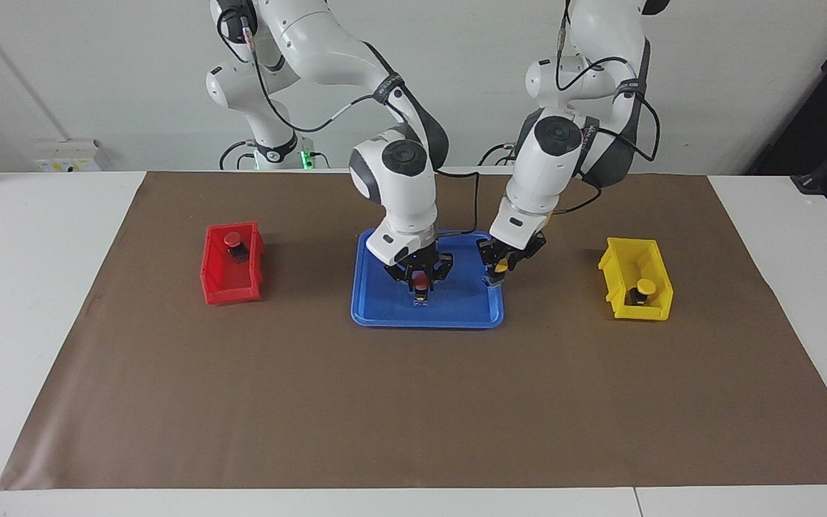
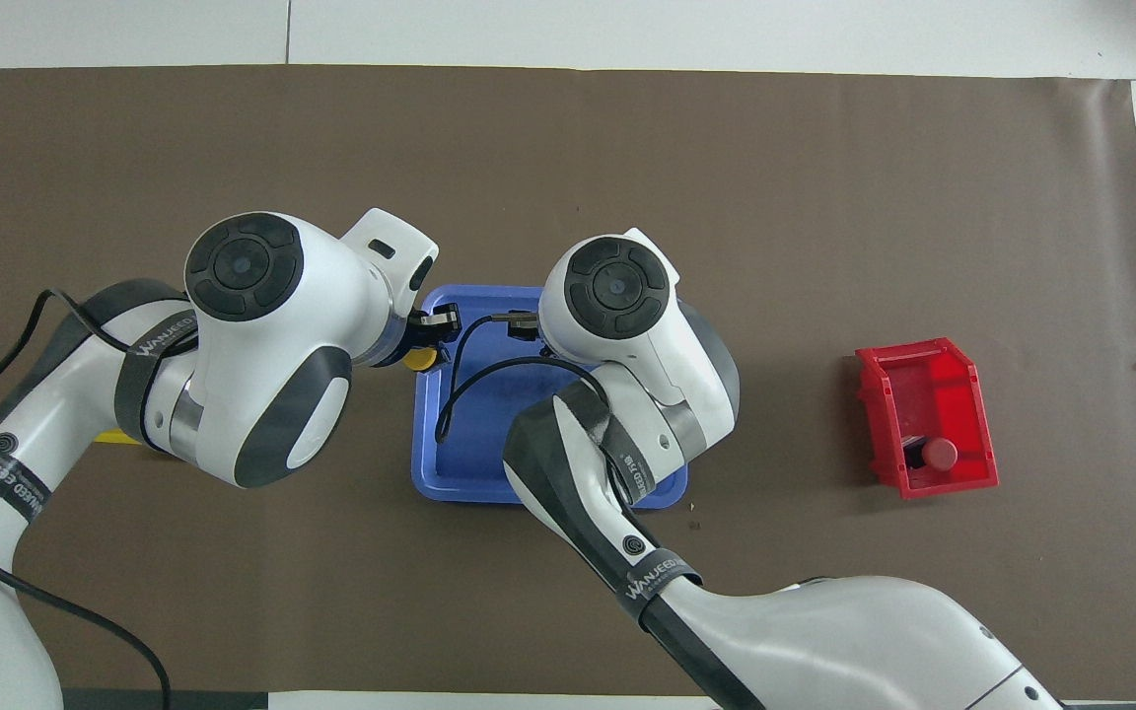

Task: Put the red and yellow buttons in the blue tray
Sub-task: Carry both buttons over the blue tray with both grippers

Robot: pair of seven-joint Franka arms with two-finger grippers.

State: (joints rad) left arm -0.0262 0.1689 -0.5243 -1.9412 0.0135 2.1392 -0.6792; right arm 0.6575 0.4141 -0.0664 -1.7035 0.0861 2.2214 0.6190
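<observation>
red button (image 1: 421, 281) | right pincer (image 1: 421, 293) grips, perhaps loosening | left pincer (image 1: 494, 276) clamps yellow button (image 1: 502, 267)

A broad brown paper mat (image 1: 413, 402) covers the white worktop (image 1: 33, 287). On the mat, a small red plastic bin (image 1: 230, 273) sits toward the right arm's end, a small yellow plastic bin (image 1: 636, 289) toward the left arm's end.

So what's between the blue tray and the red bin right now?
Only bare brown mat between the blue tray and red bin, clearest in the facing view.
</observation>
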